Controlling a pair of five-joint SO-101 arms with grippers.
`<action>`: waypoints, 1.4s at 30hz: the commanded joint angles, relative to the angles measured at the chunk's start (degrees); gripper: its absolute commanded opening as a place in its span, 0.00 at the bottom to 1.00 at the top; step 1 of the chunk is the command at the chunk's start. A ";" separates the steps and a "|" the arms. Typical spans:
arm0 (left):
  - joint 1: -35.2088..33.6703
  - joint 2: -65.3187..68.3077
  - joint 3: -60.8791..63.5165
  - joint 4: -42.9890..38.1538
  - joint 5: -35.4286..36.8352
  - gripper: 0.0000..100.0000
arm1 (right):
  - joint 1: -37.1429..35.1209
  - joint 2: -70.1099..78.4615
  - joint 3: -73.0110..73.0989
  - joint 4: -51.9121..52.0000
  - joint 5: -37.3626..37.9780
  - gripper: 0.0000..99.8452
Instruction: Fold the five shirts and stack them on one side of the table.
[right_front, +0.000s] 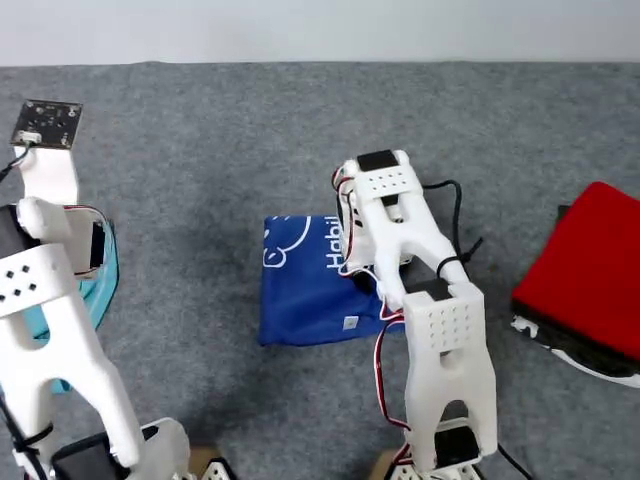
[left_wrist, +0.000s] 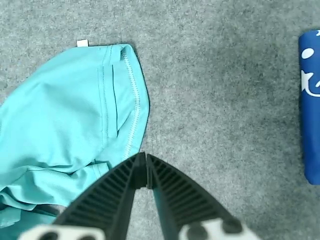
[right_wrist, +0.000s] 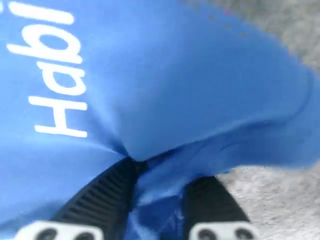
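Now gripped: blue shirt (right_front: 300, 290), mid-table, its right edge pinched in the right gripper (right_wrist: 150, 170).
Lie from jaws: cloth spreads leftward; red shirt (right_front: 590, 270) sits opposite, at the table's right.
Left gripper (left_wrist: 145, 167): closed, empty, beside teal shirt (left_wrist: 65, 125).

Royal blue shirt (right_front: 305, 285) centre frame, white lettering and a white doodle printed across it. Turquoise shirt (left_wrist: 65, 125) over at left, plain, pale stitching along the hem. Red shirt (right_front: 590, 265) far right, solid colour, black and white layers beneath. Table (right_front: 200, 140) speckled grey throughout. Both arms (right_front: 445, 350) white.
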 joint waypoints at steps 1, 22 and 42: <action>0.09 -1.41 -0.13 1.23 -0.18 0.00 | 1.63 3.21 -4.66 2.59 1.93 0.01; -0.18 -1.41 -0.04 1.32 -0.44 0.00 | 8.04 11.82 -37.98 -13.58 56.09 0.01; -0.18 -1.85 6.37 1.23 -0.62 0.00 | 11.30 16.48 -67.69 3.82 11.78 0.27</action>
